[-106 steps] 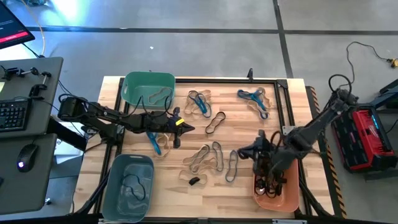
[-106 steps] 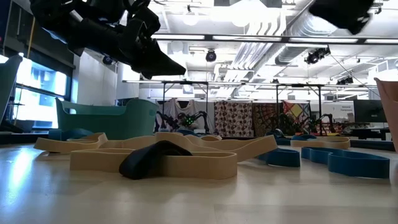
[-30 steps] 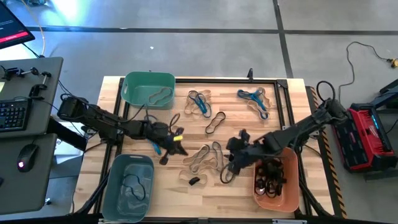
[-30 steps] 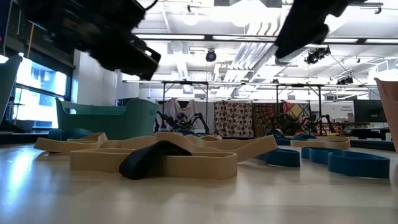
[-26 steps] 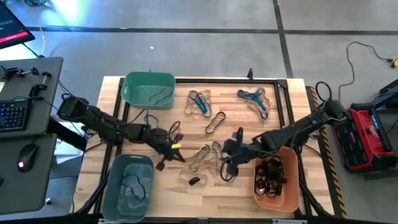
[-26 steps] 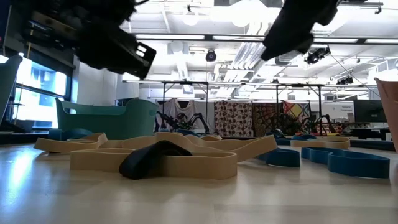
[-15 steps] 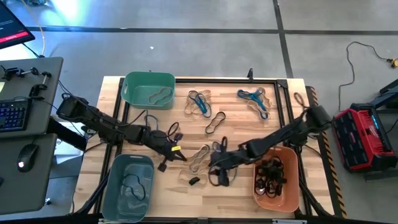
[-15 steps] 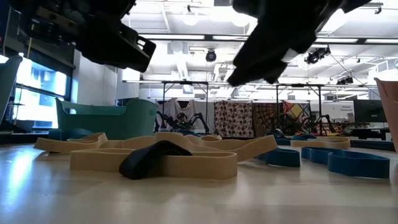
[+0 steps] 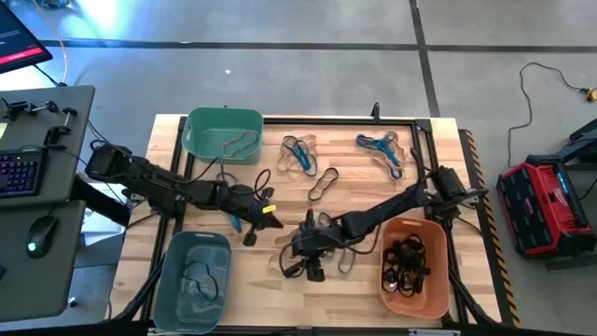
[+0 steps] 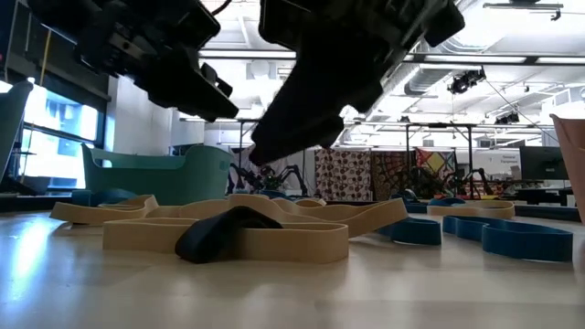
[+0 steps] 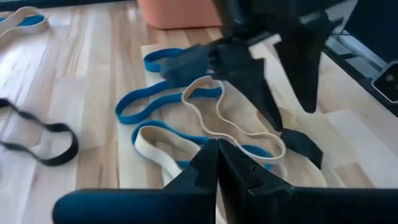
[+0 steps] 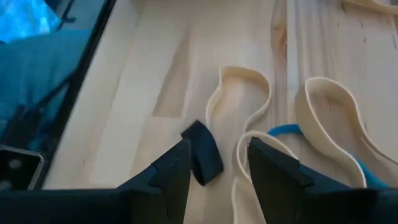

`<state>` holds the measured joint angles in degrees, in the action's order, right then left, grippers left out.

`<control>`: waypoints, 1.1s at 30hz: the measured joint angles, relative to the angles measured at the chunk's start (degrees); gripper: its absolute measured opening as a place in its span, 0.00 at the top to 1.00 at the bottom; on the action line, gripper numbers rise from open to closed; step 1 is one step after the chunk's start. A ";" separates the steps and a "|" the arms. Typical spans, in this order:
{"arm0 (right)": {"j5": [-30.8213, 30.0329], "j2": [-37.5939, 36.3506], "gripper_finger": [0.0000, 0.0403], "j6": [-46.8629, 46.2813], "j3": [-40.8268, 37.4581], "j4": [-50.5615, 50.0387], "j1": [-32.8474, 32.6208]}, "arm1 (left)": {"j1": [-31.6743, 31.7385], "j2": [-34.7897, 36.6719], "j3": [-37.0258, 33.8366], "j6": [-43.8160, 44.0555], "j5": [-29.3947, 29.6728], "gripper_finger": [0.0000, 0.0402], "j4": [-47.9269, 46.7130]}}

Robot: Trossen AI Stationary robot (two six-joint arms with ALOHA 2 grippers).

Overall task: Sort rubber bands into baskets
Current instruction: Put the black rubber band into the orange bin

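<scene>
The wooden table (image 9: 364, 285) is carrying three baskets: the teal-green basket (image 9: 223, 135) at the far left corner with one tan band lying in it, the grey-blue basket (image 9: 191, 280) at the near left corner with a dark band inside, and the orange basket (image 9: 414, 268) at the near right holding a heap of black bands.

The right arm is reaching from the right edge across toward the middle of the table, and the right gripper (image 9: 312, 262) is hanging low over the central cluster of tan and blue rubber bands (image 11: 211, 121). Its fingers (image 12: 273, 171) are standing apart with nothing between them, straddling a small black band (image 12: 202, 157) that is lying draped across the side of a tan loop (image 12: 239, 99).

The left arm is stretching in from the left edge, and the left gripper (image 9: 264, 213) is hovering between the teal-green basket and the central cluster, its fingers pressed together on nothing visible.

More loose bands are lying toward the far side: a blue and tan tangle (image 9: 298, 154), another blue and tan tangle (image 9: 381, 147) to its right, and a black loop (image 9: 323, 184) nearer the middle.
</scene>
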<state>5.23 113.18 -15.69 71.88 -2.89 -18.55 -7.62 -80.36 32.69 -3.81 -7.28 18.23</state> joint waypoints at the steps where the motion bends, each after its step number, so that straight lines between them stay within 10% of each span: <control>1: 0.05 0.34 0.63 0.42 0.32 0.00 -0.03 | 0.34 0.00 0.00 0.42 0.02 1.00 0.00; 33: -6.17 2.85 0.60 0.56 0.45 -3.48 -3.04 | 0.70 -0.04 -0.02 6.73 6.30 1.00 -0.42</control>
<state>-0.93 116.03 -15.13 72.33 -6.37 -21.59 -6.92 -80.40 32.67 2.92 -0.98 17.80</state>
